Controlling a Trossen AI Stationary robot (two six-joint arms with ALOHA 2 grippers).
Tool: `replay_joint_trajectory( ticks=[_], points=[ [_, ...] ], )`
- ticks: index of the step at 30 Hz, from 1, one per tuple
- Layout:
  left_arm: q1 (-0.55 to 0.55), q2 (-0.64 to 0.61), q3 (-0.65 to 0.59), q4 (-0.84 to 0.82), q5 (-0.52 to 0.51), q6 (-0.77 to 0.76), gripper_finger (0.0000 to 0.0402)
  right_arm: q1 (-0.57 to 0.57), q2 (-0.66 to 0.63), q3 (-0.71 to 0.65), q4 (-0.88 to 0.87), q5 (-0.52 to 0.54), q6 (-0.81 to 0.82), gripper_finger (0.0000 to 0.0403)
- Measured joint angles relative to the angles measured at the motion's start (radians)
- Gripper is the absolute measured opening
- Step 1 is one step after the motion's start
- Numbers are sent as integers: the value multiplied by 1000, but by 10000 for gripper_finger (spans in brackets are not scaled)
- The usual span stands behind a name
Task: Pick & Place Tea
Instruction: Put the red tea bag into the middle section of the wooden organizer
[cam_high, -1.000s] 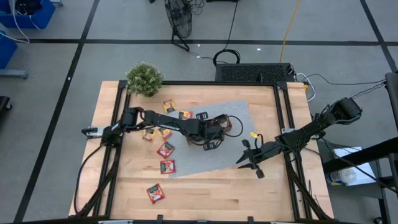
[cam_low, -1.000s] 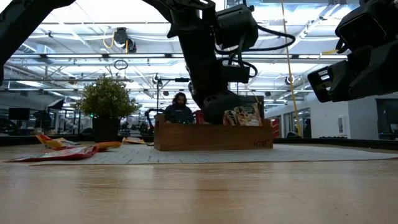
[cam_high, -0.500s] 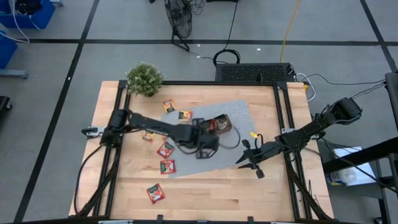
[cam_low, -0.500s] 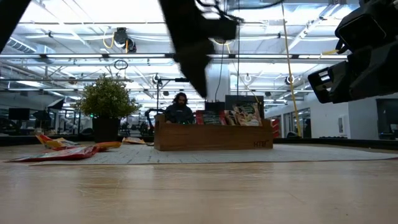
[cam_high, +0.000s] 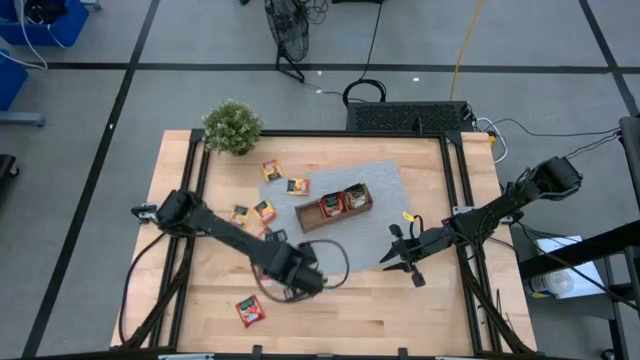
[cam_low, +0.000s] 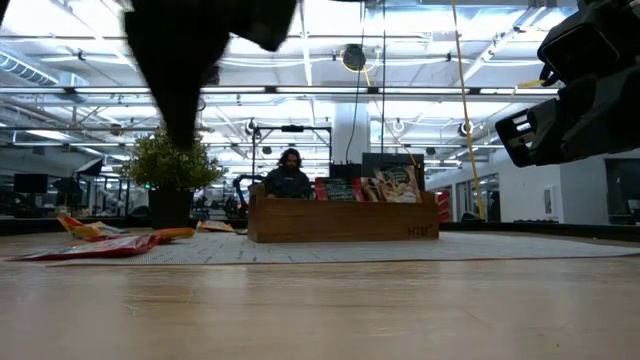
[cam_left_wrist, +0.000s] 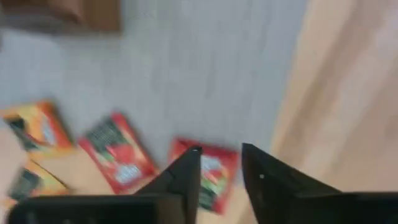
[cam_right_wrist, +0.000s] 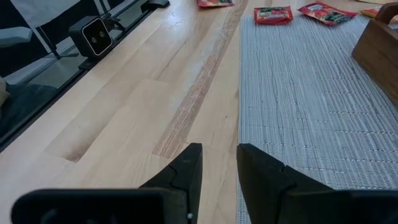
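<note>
I am watching the left gripper (cam_high: 296, 283), jaws slightly parted and empty, swinging away from the wooden tray (cam_high: 334, 207) at frame centre toward the lower-left red sachets (cam_left_wrist: 202, 176), so a delivery is likely done.

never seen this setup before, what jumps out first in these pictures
The brown wooden three-compartment tray sits mid-table on the grey woven mat, with tea sachets standing in it. Small flat red and orange tea sachets lie scattered toward the small green potted plant in the far left corner. The left claw hangs over the near sachets, empty.
</note>
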Motion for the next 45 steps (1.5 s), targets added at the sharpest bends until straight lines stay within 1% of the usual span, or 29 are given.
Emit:
replay_joint_trajectory(
  ticks=[2, 4, 6, 9, 13, 17, 21, 24, 26, 29, 34, 38, 45],
  points=[
    [-42, -1, -14, 30, 27, -34, 144, 0, 0, 0, 0, 0, 0, 91],
    [-92, -1, -26, 73, 76, -86, 165, 0, 0, 0, 0, 0, 0, 91],
    [-142, 0, -35, 105, 138, -176, 182, 0, 0, 0, 0, 0, 0, 91],
    [-217, 0, -37, 128, 174, -363, 199, 0, 0, 0, 0, 0, 0, 91],
    [-312, 0, -37, 166, 144, -546, 208, 0, 0, 0, 0, 0, -3, 91],
    [-391, 0, -37, 165, 83, -670, 209, 0, 0, 0, 4, 1, -4, 91],
    [-430, -1, -49, 150, 46, -769, 209, 0, 0, -1, 47, 1, -21, 91],
    [-441, -1, -92, 151, 44, -821, 209, 0, 0, -1, 79, 0, -37, 91],
    [-440, -1, -134, 170, 70, -840, 209, 0, 0, -1, 83, 0, -51, 91],
    [-434, -1, -203, 234, 111, -845, 209, 0, 0, -1, 83, 0, -57, 91],
    [-431, -1, -273, 379, 115, -832, 209, 0, 0, -1, 83, 1, -72, 91],
    [-431, -3, -318, 444, 115, -838, 209, 0, 0, -1, 83, 1, -72, 91],
    [-428, -10, -390, 470, 127, -891, 209, 0, 0, -1, 83, 1, -71, 91]
  ],
)
